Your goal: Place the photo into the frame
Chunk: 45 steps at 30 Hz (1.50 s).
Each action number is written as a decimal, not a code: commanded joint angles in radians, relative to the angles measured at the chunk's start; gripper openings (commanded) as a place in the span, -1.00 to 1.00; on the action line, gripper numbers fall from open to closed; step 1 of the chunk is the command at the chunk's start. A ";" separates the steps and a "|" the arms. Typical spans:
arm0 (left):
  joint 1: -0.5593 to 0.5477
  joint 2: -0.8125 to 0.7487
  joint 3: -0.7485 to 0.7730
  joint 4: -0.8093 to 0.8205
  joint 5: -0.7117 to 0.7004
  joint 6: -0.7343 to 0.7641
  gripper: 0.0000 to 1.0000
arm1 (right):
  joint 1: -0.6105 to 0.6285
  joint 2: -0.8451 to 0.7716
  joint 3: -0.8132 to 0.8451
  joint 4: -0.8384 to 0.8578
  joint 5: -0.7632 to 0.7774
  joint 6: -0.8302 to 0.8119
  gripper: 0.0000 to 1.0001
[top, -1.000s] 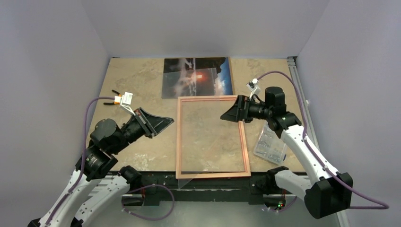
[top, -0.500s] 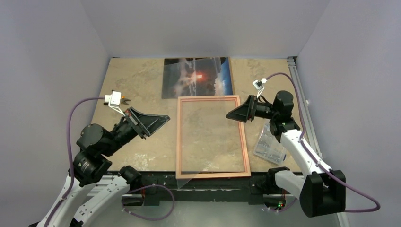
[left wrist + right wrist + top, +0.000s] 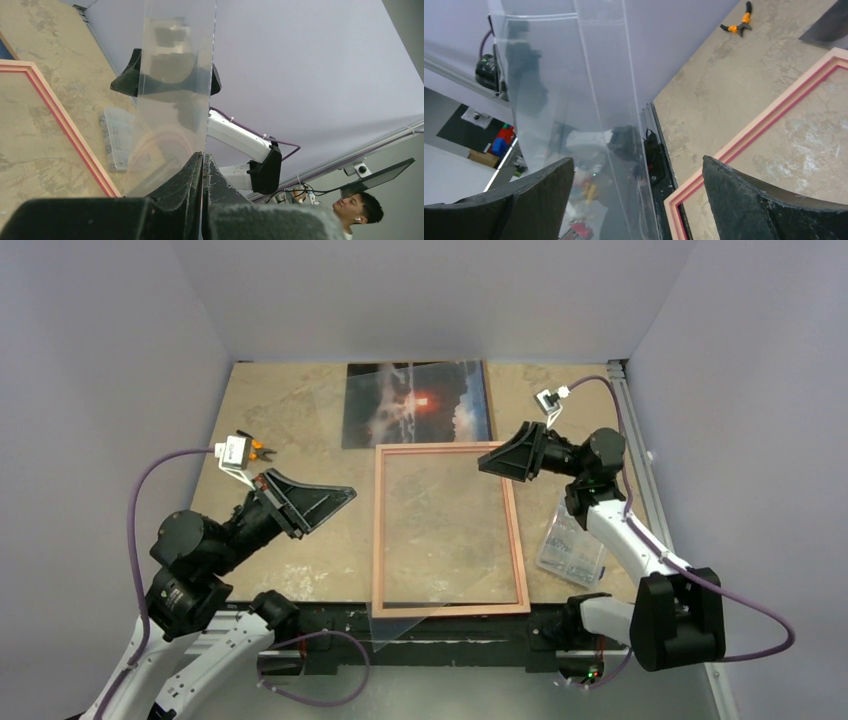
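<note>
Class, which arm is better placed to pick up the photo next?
Right, probably. The right gripper is open and near the photo; the left gripper is shut on the clear sheet.

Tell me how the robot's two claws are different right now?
The left gripper is pinched shut on the clear sheet; the right gripper is open wide, gripping nothing. From above, the left gripper hangs left of the frame, while the right gripper is by the frame's far right corner. Both are black and point inward, toward each other.
</note>
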<state>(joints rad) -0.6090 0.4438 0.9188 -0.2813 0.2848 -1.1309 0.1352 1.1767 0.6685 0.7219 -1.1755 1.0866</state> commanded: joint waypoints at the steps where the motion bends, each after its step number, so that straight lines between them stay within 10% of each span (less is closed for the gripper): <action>1: -0.003 -0.010 0.028 0.079 0.015 -0.023 -1.00 | 0.001 0.036 0.042 0.411 -0.036 0.287 0.97; 7: -0.001 -0.013 0.007 0.095 0.019 -0.030 -1.00 | 0.050 0.091 0.057 0.679 -0.026 0.504 0.93; 26: -0.002 -0.068 -0.038 -0.019 -0.087 0.008 -1.00 | 0.061 0.030 0.027 0.762 -0.061 0.629 0.59; 36: -0.001 -0.090 -0.062 -0.025 -0.123 0.008 -1.00 | 0.060 0.047 0.021 0.870 -0.059 0.737 -0.09; 45: -0.001 -0.116 -0.093 0.000 -0.158 0.002 -1.00 | 0.060 0.044 -0.058 0.876 -0.056 0.737 0.43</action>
<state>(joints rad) -0.6090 0.3492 0.8398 -0.3302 0.1654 -1.1336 0.1955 1.2301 0.6491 1.5204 -1.2263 1.8179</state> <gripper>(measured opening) 0.004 0.660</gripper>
